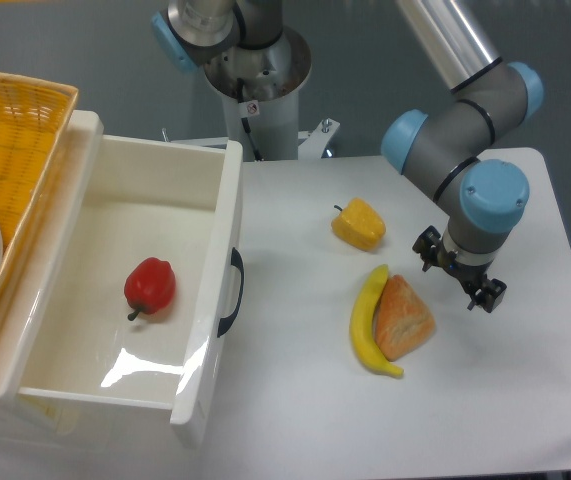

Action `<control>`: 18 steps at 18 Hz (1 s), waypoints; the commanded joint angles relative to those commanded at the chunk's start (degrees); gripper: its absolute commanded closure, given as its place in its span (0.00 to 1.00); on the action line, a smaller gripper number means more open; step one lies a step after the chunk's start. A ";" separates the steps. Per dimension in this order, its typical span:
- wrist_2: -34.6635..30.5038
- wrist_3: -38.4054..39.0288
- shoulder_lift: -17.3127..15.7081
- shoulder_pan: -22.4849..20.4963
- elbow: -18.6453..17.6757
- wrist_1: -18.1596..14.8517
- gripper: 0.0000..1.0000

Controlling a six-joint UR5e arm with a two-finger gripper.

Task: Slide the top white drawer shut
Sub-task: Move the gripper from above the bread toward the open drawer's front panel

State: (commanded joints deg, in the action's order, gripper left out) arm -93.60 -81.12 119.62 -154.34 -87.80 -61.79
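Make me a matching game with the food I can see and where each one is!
Things:
1. red pepper
2. banana
3. yellow pepper
4. bread

Places:
A. alone on the table, nearer the robot's base
B. inside the top white drawer
C. nearest the gripper
D. lying against the bread's left side

Pairs: 1-B, 2-D, 3-A, 4-C

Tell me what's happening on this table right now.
A robot arm's gripper hangs over the table's right side, holding nothing, beside a bread piece and a banana. A yellow pepper lies nearby. The top white drawer stands pulled wide open with a red pepper inside, and nothing touches its dark handle.
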 joint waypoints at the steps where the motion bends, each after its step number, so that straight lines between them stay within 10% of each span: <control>1: 0.17 0.35 -0.17 0.09 0.00 -0.09 0.00; 18: 12.38 41.72 -6.50 5.18 -5.27 -2.72 0.05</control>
State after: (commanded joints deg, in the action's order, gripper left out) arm -81.22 -39.40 113.12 -149.16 -93.07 -64.51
